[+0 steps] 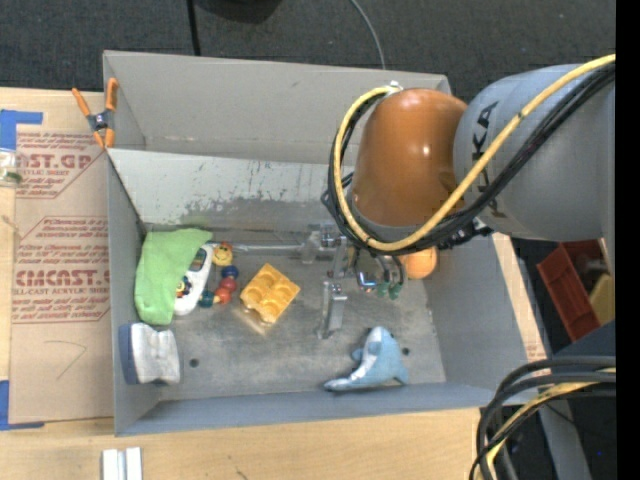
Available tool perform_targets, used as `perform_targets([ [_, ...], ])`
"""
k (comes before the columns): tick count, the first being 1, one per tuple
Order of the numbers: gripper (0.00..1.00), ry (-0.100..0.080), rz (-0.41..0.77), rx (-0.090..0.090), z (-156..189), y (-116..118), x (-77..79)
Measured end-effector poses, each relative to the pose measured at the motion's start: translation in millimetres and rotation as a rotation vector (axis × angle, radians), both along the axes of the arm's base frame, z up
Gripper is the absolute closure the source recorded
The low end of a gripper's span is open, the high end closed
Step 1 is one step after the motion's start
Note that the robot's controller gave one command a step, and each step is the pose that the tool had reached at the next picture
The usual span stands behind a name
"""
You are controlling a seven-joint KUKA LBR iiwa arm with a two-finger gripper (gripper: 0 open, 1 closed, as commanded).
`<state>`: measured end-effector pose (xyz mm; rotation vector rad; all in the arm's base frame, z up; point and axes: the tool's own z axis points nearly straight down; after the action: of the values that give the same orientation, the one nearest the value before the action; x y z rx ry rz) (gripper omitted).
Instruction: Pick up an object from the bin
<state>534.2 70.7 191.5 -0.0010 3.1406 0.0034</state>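
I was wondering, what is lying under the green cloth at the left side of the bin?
From under the right edge of the green cloth, a white toy with coloured beads sticks out. Whatever else lies beneath is hidden by the cloth.

bin (250, 183): grey metal, matt, back wall scuffed pale | yellow block (269, 294): plastic, smooth, studded top | left of the block, green cloth (165, 268): soft, matt (fleece-like, I'd say) | right of and below the block, blue toy (372, 363): plush fabric | my orange cover (405, 168): glossy, smooth
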Motion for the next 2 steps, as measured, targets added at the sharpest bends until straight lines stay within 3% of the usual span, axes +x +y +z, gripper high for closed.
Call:
perform_targets([
  [1, 0.0, 0.0, 0.0, 0.0, 0.0, 0.0, 0.0],
  [2, 0.0, -0.008, 0.01, 0.001, -33.3, 24.4, 29.4],
])
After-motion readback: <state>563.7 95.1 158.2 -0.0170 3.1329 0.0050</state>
